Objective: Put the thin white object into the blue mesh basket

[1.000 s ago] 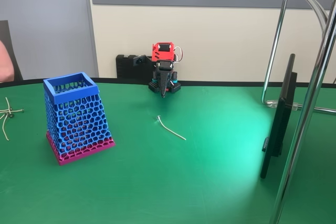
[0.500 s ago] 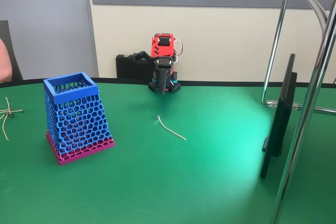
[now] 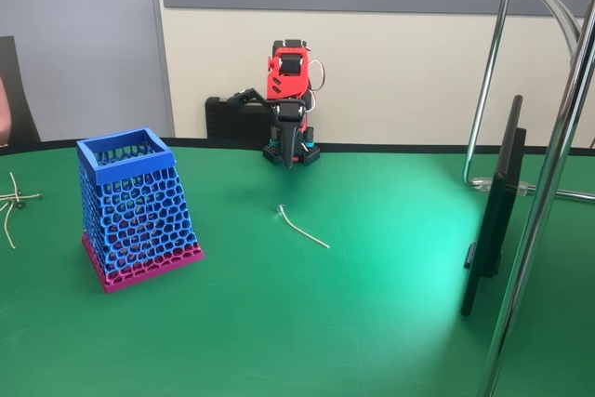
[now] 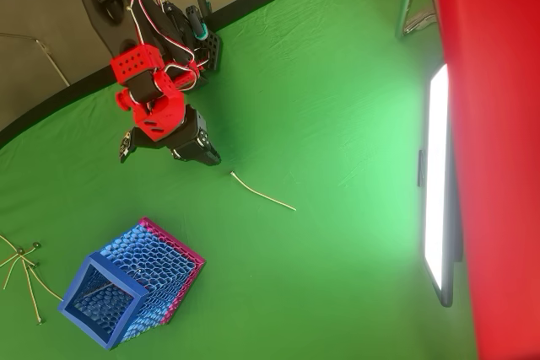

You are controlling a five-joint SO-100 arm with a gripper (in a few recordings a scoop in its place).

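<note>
The thin white object [image 4: 262, 191] is lying on the green worktop [image 4: 337, 124] just beyond the jaws, untouched. The jaws are looking clenched and empty, with the blue mesh basket [image 3: 135, 206] sitting well apart from them.

Basket [image 3: 137, 206] blue honeycomb mesh, magenta base — stick [image 3: 303, 228] white.

Bright, sharp; glare on green table [image 3: 409, 230]
</note>
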